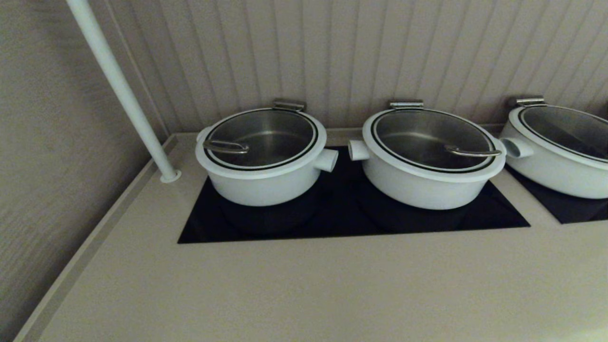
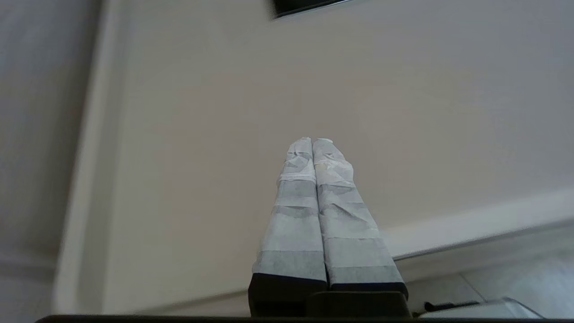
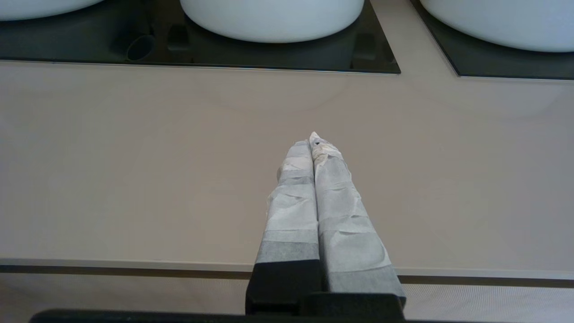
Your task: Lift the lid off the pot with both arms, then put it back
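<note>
The pot [image 1: 263,187] is the left one of three white pots, standing on the black cooktop [image 1: 342,223], with its stub handle [image 1: 327,160] pointing right. The lid [image 1: 266,135] sits closed on it, its steel loop handle [image 1: 225,146] near the left edge. Neither arm shows in the head view. My left gripper [image 2: 312,141] is shut and empty, above bare counter well short of the cooktop. My right gripper [image 3: 312,140] is shut and empty, above the counter near its front edge, with the pots ahead of it.
A second lidded white pot [image 1: 427,180] stands to the right on the same cooktop, and a third [image 1: 555,161] stands at the far right. A white pole [image 1: 123,90] rises from the counter at the back left. Walls close the back and left.
</note>
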